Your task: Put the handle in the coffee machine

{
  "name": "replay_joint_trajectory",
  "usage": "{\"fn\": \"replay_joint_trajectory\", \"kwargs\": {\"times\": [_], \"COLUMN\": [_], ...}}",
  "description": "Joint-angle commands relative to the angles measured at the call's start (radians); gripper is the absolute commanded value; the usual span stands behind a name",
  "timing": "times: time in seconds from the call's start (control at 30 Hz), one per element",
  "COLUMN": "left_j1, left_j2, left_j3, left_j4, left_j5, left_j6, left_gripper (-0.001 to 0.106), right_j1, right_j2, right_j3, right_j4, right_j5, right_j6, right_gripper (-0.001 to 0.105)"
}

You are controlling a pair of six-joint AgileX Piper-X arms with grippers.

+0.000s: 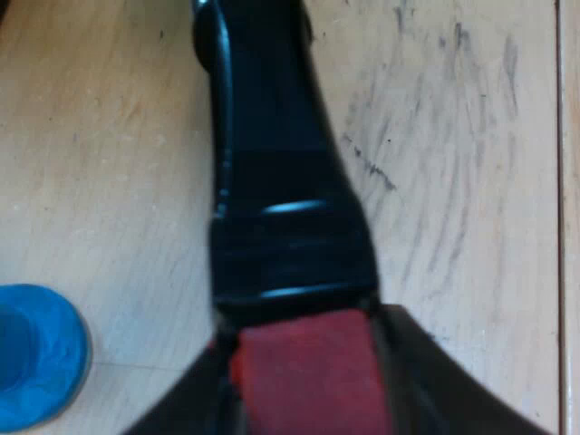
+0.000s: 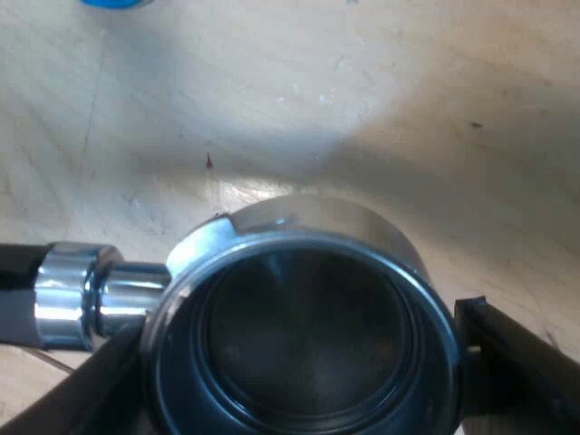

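Light wood surface [image 1: 471, 181] all round, with grey scuff marks [image 1: 435, 136] rubbed into it and a thin seam [image 1: 557, 227] running alongside the handle, well apart from it. From the left wrist view I've got the holder's dark handle [image 1: 281, 181] right up close, stretching away from the camera. Its red end [image 1: 308, 381] sits between the jaws of my left gripper [image 1: 304, 335]. They're closed on it, one black finger tight against each side of the red part. A blue tamper [image 1: 36, 358] sits on the surface near that end of the handle, not touching it. Over on the right wrist view I'm looking straight down into the holder [image 2: 308, 344], open side up. The round metal basket [image 2: 299, 236] looks empty inside, and a shiny chrome neck [image 2: 82, 294] leads off to where the dark handle starts. My right gripper [image 2: 299, 326] has its jaws spread wide around that basket, one finger pressed against each side of the rim, so it's gripping it as far as I can see. Both arms have hold of the same holder, one at each end. I can't tell if the thing is resting on the surface or held just off it. No surface edge or corner is close enough to place it by.
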Motion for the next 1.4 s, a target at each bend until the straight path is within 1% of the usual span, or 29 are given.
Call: {"fn": "replay_joint_trajectory", "kwargs": {"times": [0.03,0.13,0.2,0.3,0.37,0.47,0.53,0.57,0.6,0.63,0.7,0.8,0.97,1.07,1.17,1.27,1.33,1.4], "left_j1": [-0.002,-0.002,-0.002,-0.002,-0.002,-0.002,0.0,0.002,0.006,0.008,0.014,0.014,0.014,0.014,0.027,0.05,0.05,0.05], "left_j2": [-0.003,-0.003,-0.003,-0.005,-0.005,-0.005,-0.005,-0.005,-0.005,-0.005,-0.005,-0.005,-0.005,-0.005,-0.005,-0.005,-0.01,-0.028], "left_j3": [-0.002,-0.002,-0.002,-0.004,-0.007,-0.011,-0.02,-0.021,-0.024,-0.027,-0.03,-0.03,-0.03,-0.03,-0.03,-0.03,-0.03,-0.03], "left_j4": [-0.031,-0.031,-0.031,-0.031,-0.031,-0.031,-0.023,-0.023,-0.023,-0.023,-0.023,-0.023,-0.023,-0.019,-0.013,-0.014,-0.012,0.0], "left_j5": [0.015,0.015,0.015,0.015,0.015,0.015,0.015,0.02,0.03,0.033,0.047,0.048,0.048,0.048,0.048,0.048,0.048,0.053], "left_j6": [-0.011,-0.011,-0.011,-0.011,-0.011,-0.011,-0.011,-0.011,-0.011,-0.011,-0.011,-0.011,-0.011,-0.011,-0.01,-0.01,-0.01,-0.01], "left_gripper": [0.016,0.004,0.0,0.0,0.0,0.0,0.0,0.0,0.0,0.0,0.0,0.0,0.0,0.0,0.0,0.0,0.0,0.0], "right_j1": [0.002,0.002,0.002,0.002,0.002,0.002,0.002,0.002,0.002,0.002,0.002,0.002,0.002,-0.001,-0.001,-0.001,-0.001,-0.001], "right_j2": [-0.015,-0.015,-0.015,-0.015,-0.015,-0.015,-0.015,-0.015,-0.015,-0.015,-0.015,-0.015,-0.015,-0.015,-0.017,-0.022,-0.022,-0.022], "right_j3": [-0.012,-0.012,-0.012,-0.012,-0.012,-0.012,-0.012,-0.012,-0.012,-0.012,-0.012,-0.012,-0.012,-0.012,-0.013,-0.013,-0.013,-0.013], "right_j4": [-0.002,-0.002,-0.002,-0.002,-0.002,-0.002,-0.002,-0.005,-0.01,-0.019,-0.038,-0.064,-0.085,-0.089,-0.092,-0.092,-0.092,-0.092], "right_j5": [-0.028,-0.028,-0.028,-0.026,-0.026,-0.026,-0.023,-0.023,-0.023,-0.023,-0.023,-0.023,-0.019,0.006,0.033,0.034,0.034,0.089], "right_j6": [-0.016,-0.016,-0.016,-0.016,-0.016,-0.016,-0.016,-0.016,-0.016,-0.018,-0.027,-0.047,-0.047,-0.067,-0.07,-0.074,-0.084,-0.089], "right_gripper": [0.0,0.0,0.0,0.0,0.003,0.024,0.045,0.048,0.058,0.064,0.07,0.072,0.071,0.071,0.071,0.071,0.071,0.071]}}
